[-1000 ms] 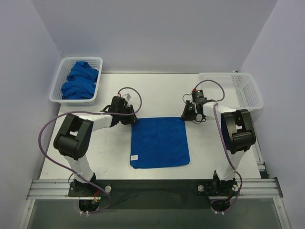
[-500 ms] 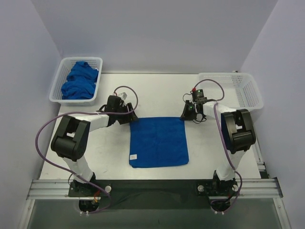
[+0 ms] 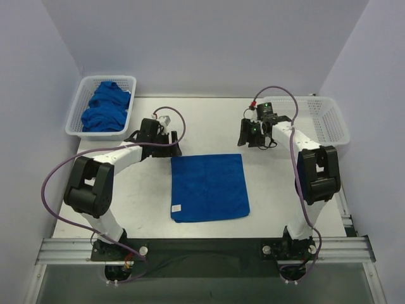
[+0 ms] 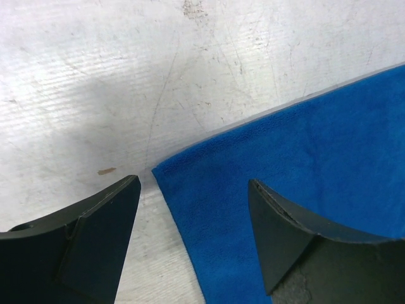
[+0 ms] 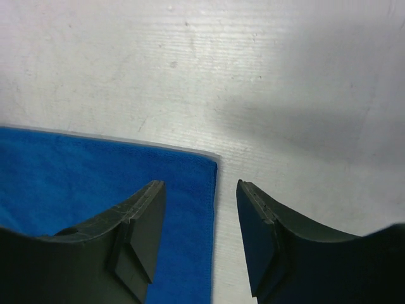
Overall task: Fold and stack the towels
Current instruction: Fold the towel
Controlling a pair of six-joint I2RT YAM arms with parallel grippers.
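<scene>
- top view: a flat towel (image 3: 209,188) lies spread on the counter (image 3: 209,120), its white tag (image 3: 178,208) at the near left corner. crumpled towels (image 3: 104,107) fill the left basket (image 3: 76,126) at the far left; the right basket (image 3: 316,120) sits at the far right. the left hand (image 3: 172,147) and right hand (image 3: 244,139) hang at the flat towel's two far corners.
- left wrist view: the left hand (image 4: 193,183) is spread, holding nothing, over the flat towel's (image 4: 304,164) corner.
- right wrist view: the right hand (image 5: 199,183) is spread, holding nothing, over the flat towel's (image 5: 76,177) other far corner.
</scene>
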